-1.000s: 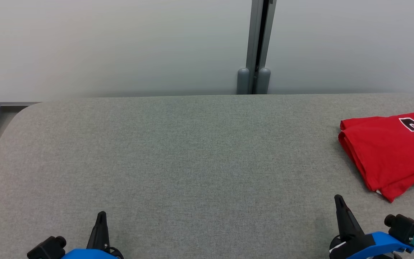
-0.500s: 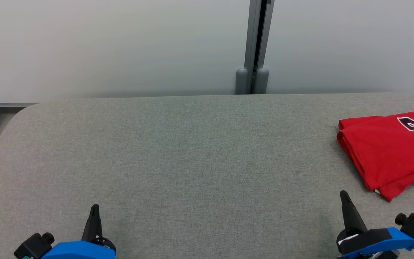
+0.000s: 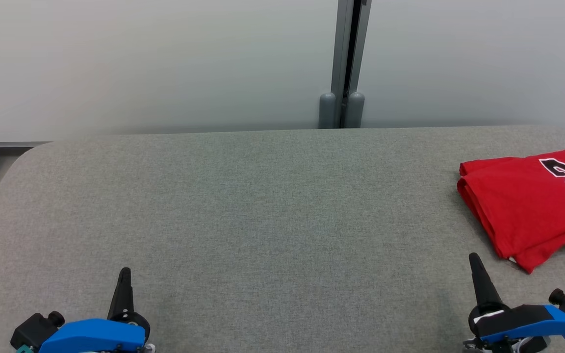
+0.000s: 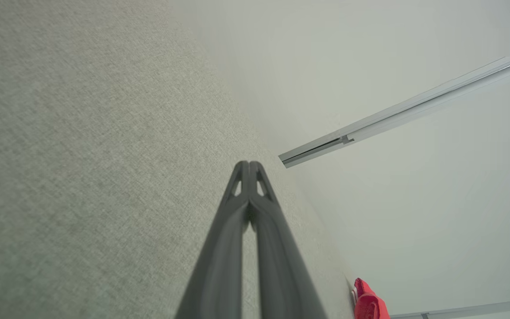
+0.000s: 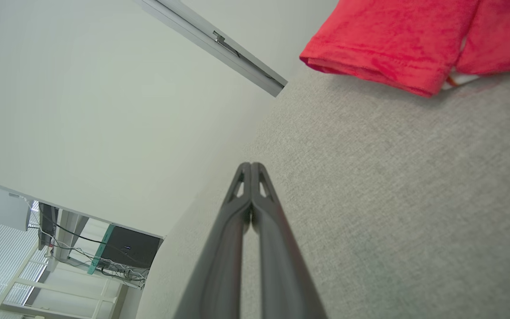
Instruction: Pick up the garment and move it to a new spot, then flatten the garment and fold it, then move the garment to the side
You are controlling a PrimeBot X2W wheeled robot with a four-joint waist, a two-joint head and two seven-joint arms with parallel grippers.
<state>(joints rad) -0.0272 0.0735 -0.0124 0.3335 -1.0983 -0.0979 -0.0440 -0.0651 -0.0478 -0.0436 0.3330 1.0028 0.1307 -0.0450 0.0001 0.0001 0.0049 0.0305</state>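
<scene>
Lower left of the head view: left claw point(image 3: 124, 272) pressed together, pointing almost straight up the frame over the grey desk point(image 3: 263, 206), base cut off by the bottom edge. Lower right: right claw point(image 3: 474, 258) also pressed shut, leaning slightly left, base cropped at the corner. Far right: folded red garment point(image 3: 523, 206) flat on the desk, near the right claw but apart, its printed number clipped by the frame edge.

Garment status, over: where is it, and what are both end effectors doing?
Left end effector shut, empty. Right end effector shut, empty, near red garment. Garment folded, right side of table. Nothing between.
</scene>
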